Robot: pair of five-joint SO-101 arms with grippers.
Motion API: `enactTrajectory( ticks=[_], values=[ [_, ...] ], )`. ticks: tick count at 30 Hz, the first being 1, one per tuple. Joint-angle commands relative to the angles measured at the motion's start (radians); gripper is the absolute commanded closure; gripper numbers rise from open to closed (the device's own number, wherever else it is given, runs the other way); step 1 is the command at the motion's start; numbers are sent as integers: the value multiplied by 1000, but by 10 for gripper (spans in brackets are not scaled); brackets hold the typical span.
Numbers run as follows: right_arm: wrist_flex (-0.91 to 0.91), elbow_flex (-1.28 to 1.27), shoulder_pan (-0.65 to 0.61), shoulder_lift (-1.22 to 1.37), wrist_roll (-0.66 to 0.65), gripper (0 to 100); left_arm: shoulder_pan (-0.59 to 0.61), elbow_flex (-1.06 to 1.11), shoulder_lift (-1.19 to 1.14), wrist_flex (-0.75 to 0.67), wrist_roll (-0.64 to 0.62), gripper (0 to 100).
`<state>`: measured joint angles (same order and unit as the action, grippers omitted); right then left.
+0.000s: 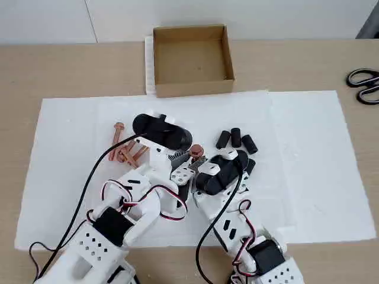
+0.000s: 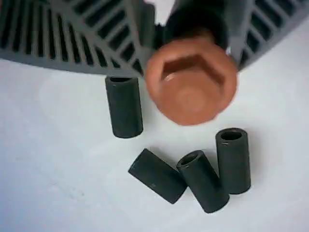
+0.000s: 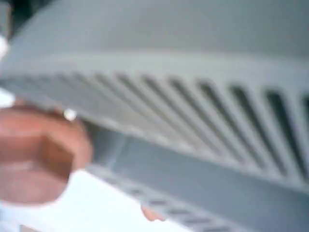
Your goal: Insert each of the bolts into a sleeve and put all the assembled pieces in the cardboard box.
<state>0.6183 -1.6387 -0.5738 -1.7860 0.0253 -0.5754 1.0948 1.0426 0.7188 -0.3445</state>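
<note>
White sheet on the worktop — at its middle the left jaws gripped a bolt, likely presenting it for a sleeve; right jaws — couldn't tell. Box sat at the far edge.

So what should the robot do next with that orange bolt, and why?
Probably push the bolt all the way into the black sleeve right behind its head. They look lined up and touching, but I cannot tell whether it is fully in, and only joined pieces go in the cardboard box.
</note>
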Motion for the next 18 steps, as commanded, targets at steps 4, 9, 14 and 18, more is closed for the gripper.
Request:
enactTrajectory(
  ticks=[4,9,14,18],
  values=[
    [-18,6,-4,-19,11,995,0,-101,17,130,-94,785],
    [-18,5,-4,-19,11,995,3,-209,11,253,-118,734],
    [-18,5,-4,-19,11,995,64,-223,18,279,-117,744],
    [-18,3,-1,-19,9,995,199,-269,18,311,-117,744]
  ],
)
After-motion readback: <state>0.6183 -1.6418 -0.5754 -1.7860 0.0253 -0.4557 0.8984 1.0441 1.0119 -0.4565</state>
